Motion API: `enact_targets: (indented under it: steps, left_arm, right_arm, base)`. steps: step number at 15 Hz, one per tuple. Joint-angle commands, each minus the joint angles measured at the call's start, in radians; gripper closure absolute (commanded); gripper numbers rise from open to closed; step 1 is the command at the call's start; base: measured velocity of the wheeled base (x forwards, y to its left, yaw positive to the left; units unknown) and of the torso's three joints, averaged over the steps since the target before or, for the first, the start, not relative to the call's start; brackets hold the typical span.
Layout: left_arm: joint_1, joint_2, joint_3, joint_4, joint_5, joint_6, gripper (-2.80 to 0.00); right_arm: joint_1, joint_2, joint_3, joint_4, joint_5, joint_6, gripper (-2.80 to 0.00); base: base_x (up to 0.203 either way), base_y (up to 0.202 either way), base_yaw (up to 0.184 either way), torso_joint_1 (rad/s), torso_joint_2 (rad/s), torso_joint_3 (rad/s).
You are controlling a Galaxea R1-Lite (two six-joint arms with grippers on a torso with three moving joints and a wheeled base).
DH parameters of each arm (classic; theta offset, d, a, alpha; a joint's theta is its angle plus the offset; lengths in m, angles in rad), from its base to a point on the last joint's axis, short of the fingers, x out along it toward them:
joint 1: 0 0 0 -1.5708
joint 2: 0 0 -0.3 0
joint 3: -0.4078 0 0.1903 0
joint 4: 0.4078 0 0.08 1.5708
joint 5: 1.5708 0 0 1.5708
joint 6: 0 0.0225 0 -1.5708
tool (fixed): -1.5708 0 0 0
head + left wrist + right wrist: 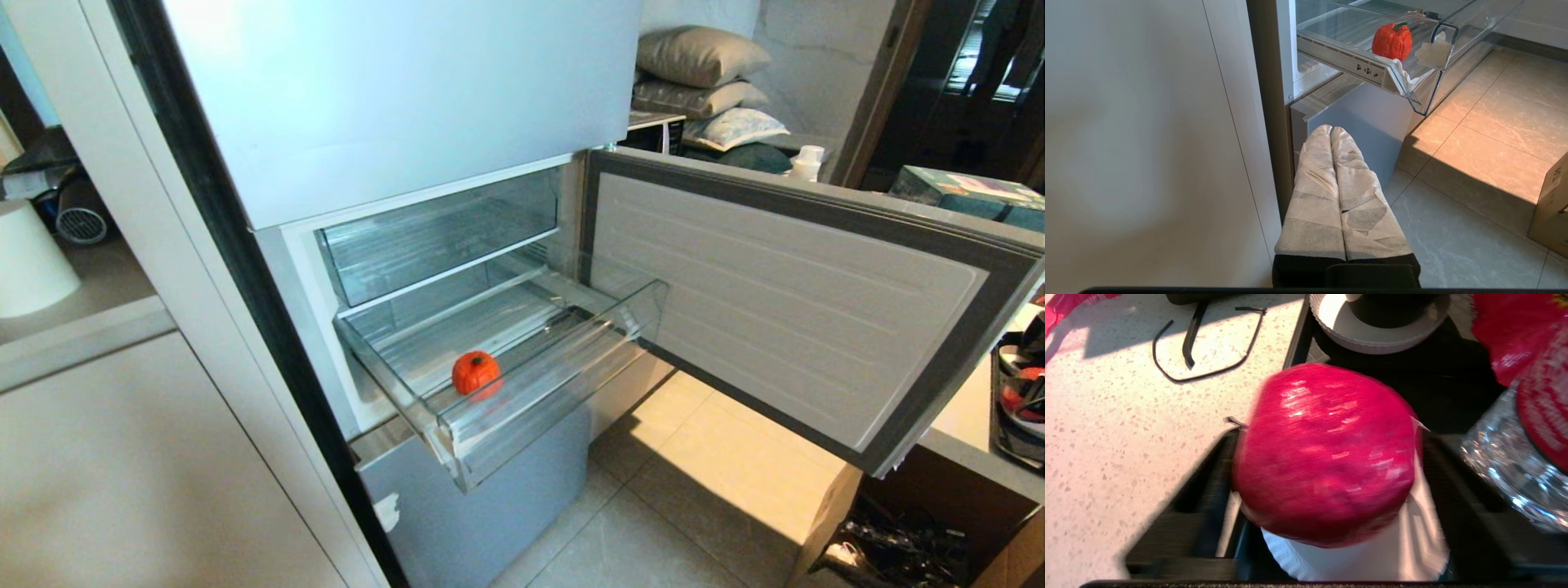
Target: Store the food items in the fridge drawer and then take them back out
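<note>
A glossy red apple-like food item (1327,457) sits between the black fingers of my right gripper (1325,424), which touch it on both sides just above a white paper plate (1355,555). This gripper is outside the head view. The fridge drawer (555,384), wide and transparent, is pulled out of the open fridge. An orange-red, pepper-like food item (476,372) lies near the drawer's front wall, and it also shows in the left wrist view (1392,41), by the drawer's whitish front corner (1433,55). My left gripper (1331,130) hangs shut and empty, low beside the fridge's bottom panel.
The fridge door (800,302) stands wide open to the right over the tiled floor. A second clear drawer (441,237) sits above the pulled-out one. On the speckled counter (1126,416) are a black cable loop (1208,355), another white plate (1372,339) and a clear container (1506,465).
</note>
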Motion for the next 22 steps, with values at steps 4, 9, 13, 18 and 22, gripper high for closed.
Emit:
enact_targets:
  steps: [4, 9, 13, 18, 22]
  left_arm:
    - [0.001, 0.001, -0.001, 0.000, 0.001, 0.000, 0.00]
    - [0.001, 0.001, 0.000, 0.000, 0.001, 0.000, 0.00]
    - [0.001, 0.001, 0.000, 0.000, 0.001, 0.000, 0.00]
    - [0.001, 0.001, 0.000, 0.000, 0.001, 0.000, 0.00]
    - [0.001, 0.001, 0.000, 0.000, 0.001, 0.000, 0.00]
  right_arm:
    - [0.014, 0.016, -0.026, -0.004, 0.001, 0.002, 0.00]
    - [0.016, -0.170, 0.074, 0.006, -0.002, 0.016, 0.00]
    - [0.014, -0.486, 0.320, 0.053, -0.009, 0.012, 0.00]
    - [0.013, -1.029, 0.736, 0.107, -0.022, 0.006, 0.00]
    - [0.095, -1.514, 1.084, 0.128, -0.023, 0.006, 0.00]
  base:
    - [0.000, 0.000, 0.000, 0.000, 0.00, 0.000]
    - [0.000, 0.000, 0.000, 0.000, 0.00, 0.000]
    - [0.000, 0.000, 0.000, 0.000, 0.00, 0.000]
    - [0.000, 0.000, 0.000, 0.000, 0.00, 0.000]
    - [0.000, 0.000, 0.000, 0.000, 0.00, 0.000]
